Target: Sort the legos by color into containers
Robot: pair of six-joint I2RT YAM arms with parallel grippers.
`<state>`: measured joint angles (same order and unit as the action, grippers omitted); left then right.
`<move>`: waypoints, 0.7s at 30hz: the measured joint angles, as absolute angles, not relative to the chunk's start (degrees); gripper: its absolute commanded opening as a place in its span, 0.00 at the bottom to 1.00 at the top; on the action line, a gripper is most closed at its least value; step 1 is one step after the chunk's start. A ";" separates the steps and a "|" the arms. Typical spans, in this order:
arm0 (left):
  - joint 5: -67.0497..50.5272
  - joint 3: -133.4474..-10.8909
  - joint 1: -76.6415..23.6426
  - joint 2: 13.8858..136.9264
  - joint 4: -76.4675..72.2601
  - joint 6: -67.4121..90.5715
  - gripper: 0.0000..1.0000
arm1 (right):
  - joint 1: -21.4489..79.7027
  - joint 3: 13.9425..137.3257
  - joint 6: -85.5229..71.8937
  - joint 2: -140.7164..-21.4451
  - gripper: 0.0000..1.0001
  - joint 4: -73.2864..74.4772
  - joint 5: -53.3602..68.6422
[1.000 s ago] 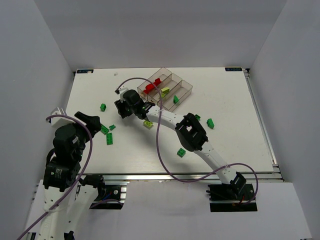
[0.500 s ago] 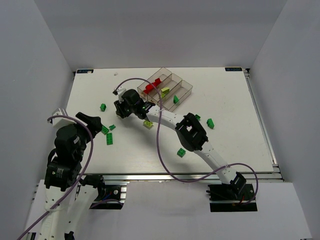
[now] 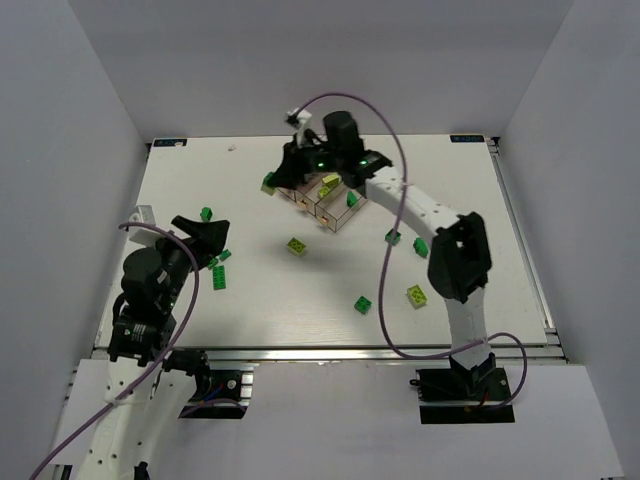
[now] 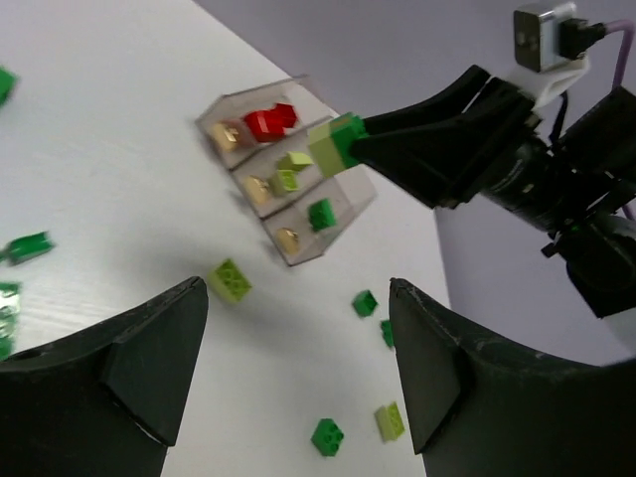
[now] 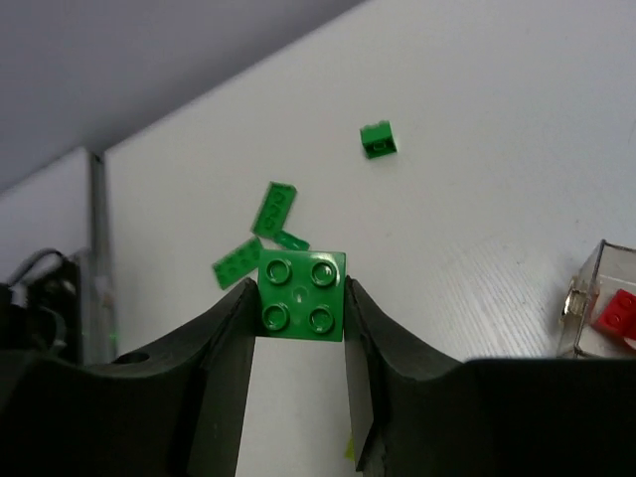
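My right gripper (image 3: 276, 181) is shut on a dark green four-stud brick (image 5: 301, 295), held in the air by the left end of the clear tray (image 3: 333, 217). The brick also shows in the top view (image 3: 269, 183) and the left wrist view (image 4: 338, 140). The tray (image 4: 298, 248) holds a red brick (image 4: 270, 121), yellow-green bricks (image 4: 292, 165) and a green brick (image 4: 320, 214) in separate compartments. My left gripper (image 3: 214, 236) is open and empty at the table's left, above green plates (image 3: 218, 276). Its fingers (image 4: 149, 348) frame loose bricks.
Loose bricks lie on the white table: green ones (image 3: 206, 213), (image 3: 362, 304), (image 3: 420, 246), (image 3: 393, 236), and yellow-green ones (image 3: 297, 245), (image 3: 416, 295). The right arm's purple cable (image 3: 385, 300) loops over the table's right half. Grey walls enclose the sides.
My right arm has swung from the table's middle up to the back by the tray, carrying a green brick. My left gripper has shifted slightly right.
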<state>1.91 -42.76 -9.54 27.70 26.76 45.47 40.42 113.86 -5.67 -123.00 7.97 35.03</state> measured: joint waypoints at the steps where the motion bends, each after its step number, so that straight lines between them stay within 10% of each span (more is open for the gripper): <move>1: -0.47 -41.87 -9.54 28.10 24.03 45.54 0.83 | 38.92 111.46 -7.75 -120.22 0.00 6.66 36.45; 21: -19.16 -39.77 -26.74 50.59 -7.66 32.49 0.85 | 25.87 77.91 -53.25 -98.26 0.00 -10.48 51.05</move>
<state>-19.16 -39.77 -26.74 50.59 -7.66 32.49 25.87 77.91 -53.25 -98.26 -10.48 51.05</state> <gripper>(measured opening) 0.845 0.420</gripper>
